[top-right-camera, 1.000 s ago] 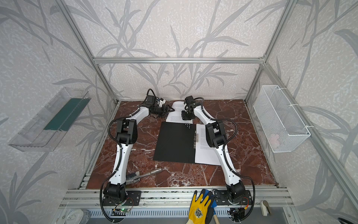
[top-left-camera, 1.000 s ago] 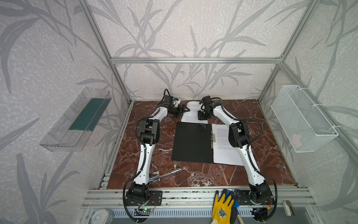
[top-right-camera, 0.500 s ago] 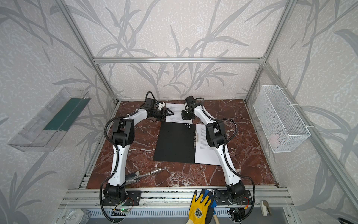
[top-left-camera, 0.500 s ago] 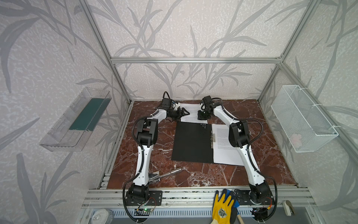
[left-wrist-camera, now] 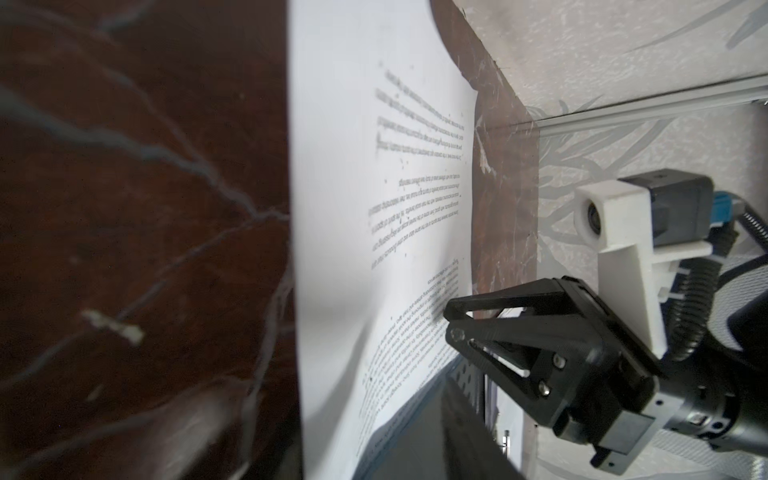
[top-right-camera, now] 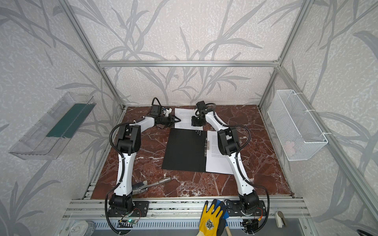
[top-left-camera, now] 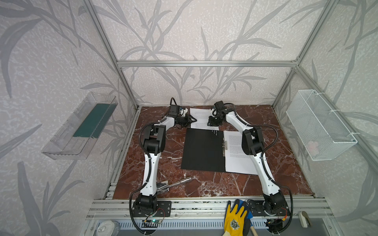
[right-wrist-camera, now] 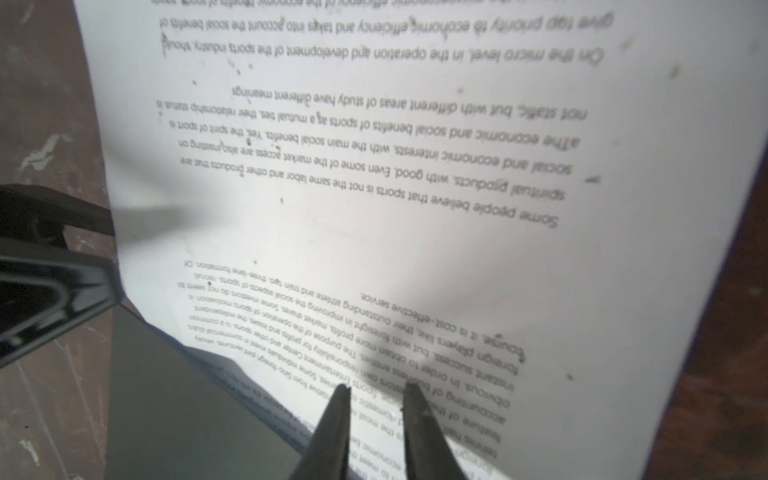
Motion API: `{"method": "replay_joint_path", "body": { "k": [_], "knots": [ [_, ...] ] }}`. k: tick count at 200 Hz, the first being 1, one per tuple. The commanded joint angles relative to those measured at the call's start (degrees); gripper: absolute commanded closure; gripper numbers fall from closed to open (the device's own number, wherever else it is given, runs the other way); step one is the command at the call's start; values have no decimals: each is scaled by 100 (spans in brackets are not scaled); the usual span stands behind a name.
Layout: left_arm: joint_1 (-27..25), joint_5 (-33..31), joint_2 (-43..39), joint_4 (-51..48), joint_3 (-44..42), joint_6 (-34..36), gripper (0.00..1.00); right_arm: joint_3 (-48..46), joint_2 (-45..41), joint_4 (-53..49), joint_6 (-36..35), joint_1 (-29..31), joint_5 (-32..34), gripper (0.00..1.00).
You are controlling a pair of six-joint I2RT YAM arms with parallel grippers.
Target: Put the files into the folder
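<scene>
Top view: right arm point(top-left-camera: 251, 141) crosses over folder point(top-left-camera: 202, 151).

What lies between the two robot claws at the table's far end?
A printed white sheet lies between the left gripper and right gripper, in both top views.

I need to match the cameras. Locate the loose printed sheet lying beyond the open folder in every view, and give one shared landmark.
Top view: the sheet at the far middle of the table.
Top view: same place.
Left wrist: broad white band down the middle.
Right wrist: fills most of the picture.
Landmark: the folder, its black inside bordering the sheet in all four.
</scene>
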Motion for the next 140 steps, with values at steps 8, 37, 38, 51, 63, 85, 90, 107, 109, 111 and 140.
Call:
{"method": "replay_joint_path", "body": {
  "k": [8,37,38,51,63,85,90,107,109,111,140],
  "knots": [
    [5,-140,138,264,241,-104,73,-64,-220,-194,-90,-11,-72,64],
    [30,-49,227,574,399,-345,96,-241,-732,-147,-196,-22,-101,53],
    [29,-46,227,584,405,-356,96,-270,-767,-139,-194,-21,-97,53],
    [53,-1,172,793,423,-471,100,-655,-1206,66,-226,-20,19,46],
    [54,10,29,964,413,-532,100,-1133,-1701,349,-233,-20,121,40],
    [48,-39,-448,1188,293,-473,100,-2277,-2809,990,-198,-29,412,29],
    [46,-73,-606,1257,230,-442,100,-2585,-3104,1174,-177,-29,468,27],
    [35,-323,-1135,1224,22,-190,100,-3613,-4040,1836,-101,-38,593,13],
    [36,-351,-1201,1216,-5,-142,100,-3718,-4158,1869,-97,-38,625,9],
    [29,-399,-1264,1196,-32,-110,100,-3784,-4269,1897,-92,-38,655,3],
    [-120,-991,-2223,796,-386,538,100,-4987,-5781,2160,7,-38,1306,1]
  ]
}}
